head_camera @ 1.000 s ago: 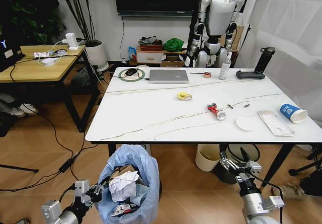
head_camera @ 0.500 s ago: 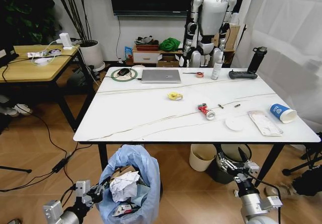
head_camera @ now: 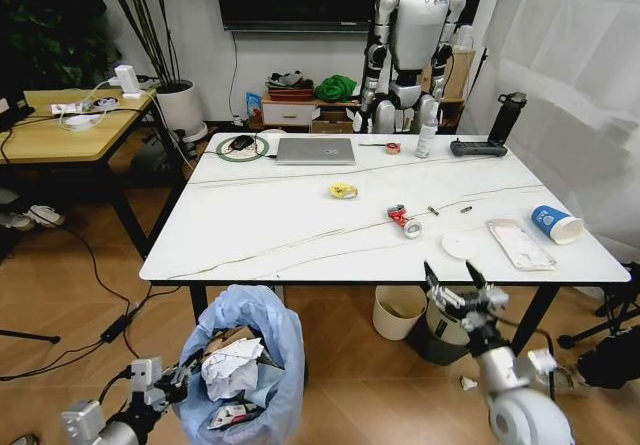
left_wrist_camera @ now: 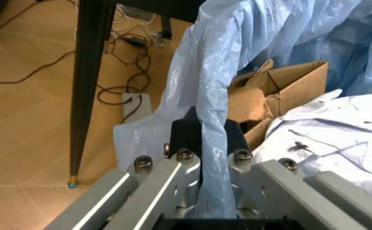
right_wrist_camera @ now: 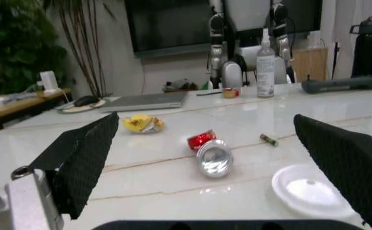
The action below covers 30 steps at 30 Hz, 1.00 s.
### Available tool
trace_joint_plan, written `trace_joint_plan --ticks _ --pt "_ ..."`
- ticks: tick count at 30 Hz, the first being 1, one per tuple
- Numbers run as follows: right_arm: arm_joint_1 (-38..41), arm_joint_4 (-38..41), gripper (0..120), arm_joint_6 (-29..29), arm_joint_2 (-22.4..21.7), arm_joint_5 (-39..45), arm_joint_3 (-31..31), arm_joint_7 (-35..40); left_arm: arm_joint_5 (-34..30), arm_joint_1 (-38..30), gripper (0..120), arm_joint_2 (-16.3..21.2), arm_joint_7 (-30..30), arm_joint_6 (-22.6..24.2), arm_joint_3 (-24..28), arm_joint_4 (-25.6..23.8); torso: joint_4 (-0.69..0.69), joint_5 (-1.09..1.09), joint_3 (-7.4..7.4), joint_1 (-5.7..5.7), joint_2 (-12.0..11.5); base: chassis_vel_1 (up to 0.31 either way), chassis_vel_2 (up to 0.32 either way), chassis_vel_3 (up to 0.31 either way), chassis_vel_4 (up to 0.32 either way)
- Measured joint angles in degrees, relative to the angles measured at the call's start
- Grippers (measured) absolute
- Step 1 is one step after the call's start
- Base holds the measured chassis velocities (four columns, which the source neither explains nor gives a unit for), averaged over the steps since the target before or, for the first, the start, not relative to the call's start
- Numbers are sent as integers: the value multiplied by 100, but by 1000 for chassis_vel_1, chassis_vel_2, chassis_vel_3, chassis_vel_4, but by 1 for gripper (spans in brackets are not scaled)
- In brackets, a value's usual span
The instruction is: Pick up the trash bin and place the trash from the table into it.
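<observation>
The trash bin (head_camera: 243,363), lined with a crinkled light-blue bag, stands on the floor before the table's (head_camera: 280,235) left front corner, holding cardboard and crumpled white paper (left_wrist_camera: 327,139). My left gripper (head_camera: 172,385) is shut on the bag's rim (left_wrist_camera: 208,139). On the table lie the trash: a crumpled yellow wrapper (head_camera: 342,190), a red-white can (head_camera: 404,221), a white disc (head_camera: 461,245), a pale wrapper (head_camera: 520,243) and a blue cup (head_camera: 554,224). My right gripper (head_camera: 455,283) is open at the table's front edge, facing the can (right_wrist_camera: 210,151) and the disc (right_wrist_camera: 308,189).
A laptop (head_camera: 315,151), a mouse on a round pad (head_camera: 242,144), a bottle (head_camera: 426,135), a black flask (head_camera: 506,117) and a controller (head_camera: 483,148) sit along the far side. Under the table stand a cream bin (head_camera: 398,310) and a grey bin (head_camera: 440,333). A wooden desk (head_camera: 60,130) is at left.
The whole view has shifted, so the camera has moved. My right gripper has risen to the height of the table's front edge. The left gripper still holds the bag rim.
</observation>
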Motion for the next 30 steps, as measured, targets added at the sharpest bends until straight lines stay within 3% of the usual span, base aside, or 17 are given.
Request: trace_joint_plan --ticks 5,7,17,24,30 --pt "870 -171 100 -743 -317 816 -106 -261 41 84 0 -154 -8 1 -126 -160 0 2 0 0 0 0 0 0 0" --pt "1356 -430 100 -728 -324 628 -124 -428 52 140 0 -210 -11 1 -189 -238 2 2 0 1 0 0 0 0 0" --pt "1581 -900 100 -734 -727 -235 -199 -632 47 133 0 -159 -65 14 -215 -259 -4 3 0 0 0 0 0 0 0" --pt "2558 -1505 100 -844 -1012 231 -1110 -714 26 217 0 -180 -98 53 -312 -390 0 3 1 0 0 0 0 0 0" --pt "4339 -2672 100 -1244 -827 494 -2444 -1116 38 259 0 -231 -172 116 -397 -550 2 -1 0 0 0 0 0 0 0"
